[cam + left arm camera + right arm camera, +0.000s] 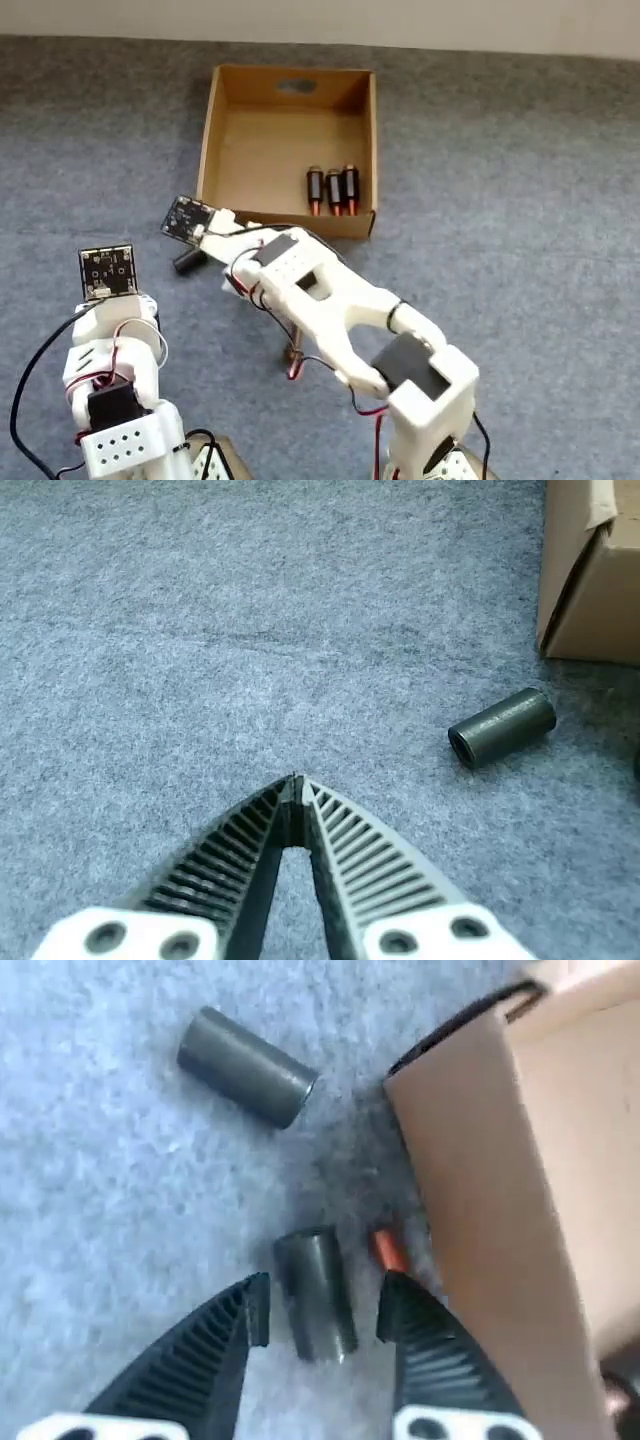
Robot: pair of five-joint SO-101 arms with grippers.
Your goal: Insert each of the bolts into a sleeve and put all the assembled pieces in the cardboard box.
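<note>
Over at 7 o'clock on the grey carpet in the high view, the left arm is sitting back from the work. The left gripper is pressing its jaws together on nothing, with the tips meeting above bare carpet. A loose sleeve is lying on its side at about 7 o'clock from the cardboard box, near the box's corner but not touching it.

The right arm is stretching in from 5 o'clock toward that same corner. The right gripper is holding its jaws apart, one on each side of a second sleeve that is lying flat on the carpet. The orange end of a bolt is showing just beside one finger, between this sleeve and the box wall.

Inside the box, three assembled pieces are lying side by side in its 5 o'clock corner.
</note>
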